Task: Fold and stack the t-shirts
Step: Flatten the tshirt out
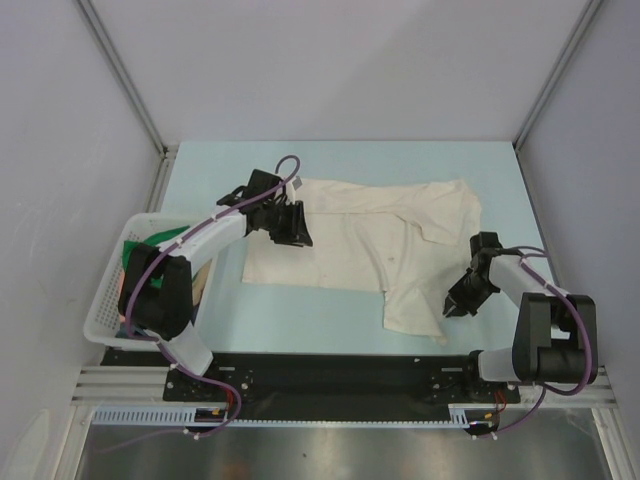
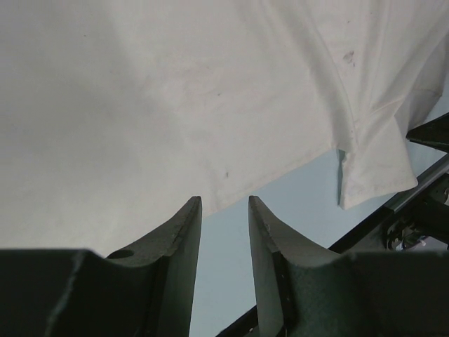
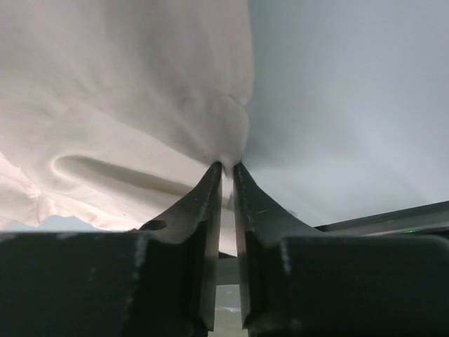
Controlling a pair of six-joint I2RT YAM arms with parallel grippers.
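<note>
Left gripper [image 2: 224, 201] — jaws parted, nothing between them — hovers at the hem of the cream t-shirt [image 2: 175, 91] on the blue table [image 2: 302, 203].

You will find most of the white lattice basket [image 1: 104, 296] hidden under the left arm [image 1: 172, 288], a green t-shirt [image 1: 167, 236] and items of other colours showing inside, and both wrist views cut the cream t-shirt [image 1: 360, 240] off at their top and side edges.

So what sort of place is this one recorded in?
Probably a lab robot test cell, not a home: plain grey wall panels enclose a pale blue table, two robot arms are bolted to a rail at its near edge, with a cream t-shirt and white basket.
</note>
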